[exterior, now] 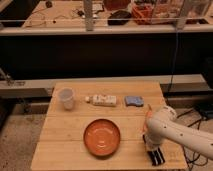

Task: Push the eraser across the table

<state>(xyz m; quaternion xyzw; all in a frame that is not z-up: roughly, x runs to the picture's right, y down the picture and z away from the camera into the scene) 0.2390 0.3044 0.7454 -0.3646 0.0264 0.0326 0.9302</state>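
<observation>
The gripper (151, 145) hangs low over the near right corner of the surface (65, 150), to the right of the orange plate (102, 137). Its fingers are closed, and as far as I can tell they hold nothing. No eraser lies just under or in front of them. I judge the push not to have started, with no contact made.

Next, the closed fingers should stay low about where they are, to the right of the plate.

Beyond the plate stand a white cup (66, 98), a white bottle (104, 100) and a blue-grey pad (133, 101). A carrot (149, 116) peeks out by the arm. No writing is legible anywhere.
</observation>
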